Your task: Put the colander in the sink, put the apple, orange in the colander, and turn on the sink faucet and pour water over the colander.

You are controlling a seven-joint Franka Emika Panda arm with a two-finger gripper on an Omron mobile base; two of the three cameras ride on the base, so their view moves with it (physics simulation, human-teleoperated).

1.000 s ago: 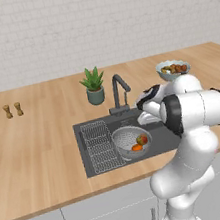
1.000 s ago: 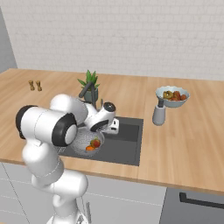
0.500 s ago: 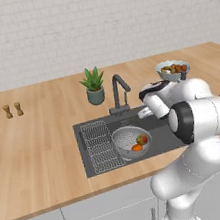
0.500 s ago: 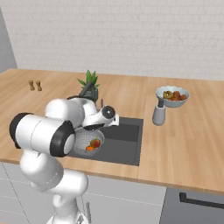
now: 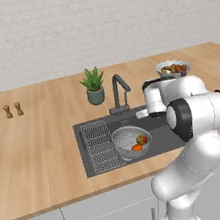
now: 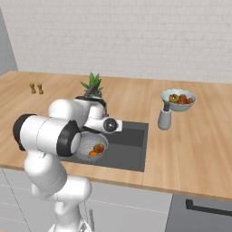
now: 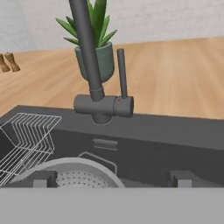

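Note:
The dark sink (image 5: 163, 134) holds the silvery colander (image 5: 125, 141), with the apple (image 5: 142, 139) and the orange (image 5: 137, 148) inside it. In the right base view the colander (image 6: 93, 145) shows beside my forearm. The sink faucet (image 5: 120, 92) stands at the basin's back edge. My gripper (image 5: 142, 112) hovers over the basin just right of the faucet, open and empty. In the hand view the gripper (image 7: 112, 179) faces the faucet base (image 7: 103, 106) and its upright lever (image 7: 121, 72), with the colander rim (image 7: 74, 175) below. Water is out of view.
A potted plant (image 5: 94, 87) stands right behind the faucet. A wire rack (image 5: 100, 144) lies in the sink's left part. A fruit bowl (image 6: 179, 99) and a grey jar (image 6: 164, 118) sit on the counter to the right. Two small shakers (image 5: 13, 110) stand far left.
My arm's elbow has swung out to the right and the hand has settled facing the faucet. The jaws stayed open. The colander and fruit have not moved.

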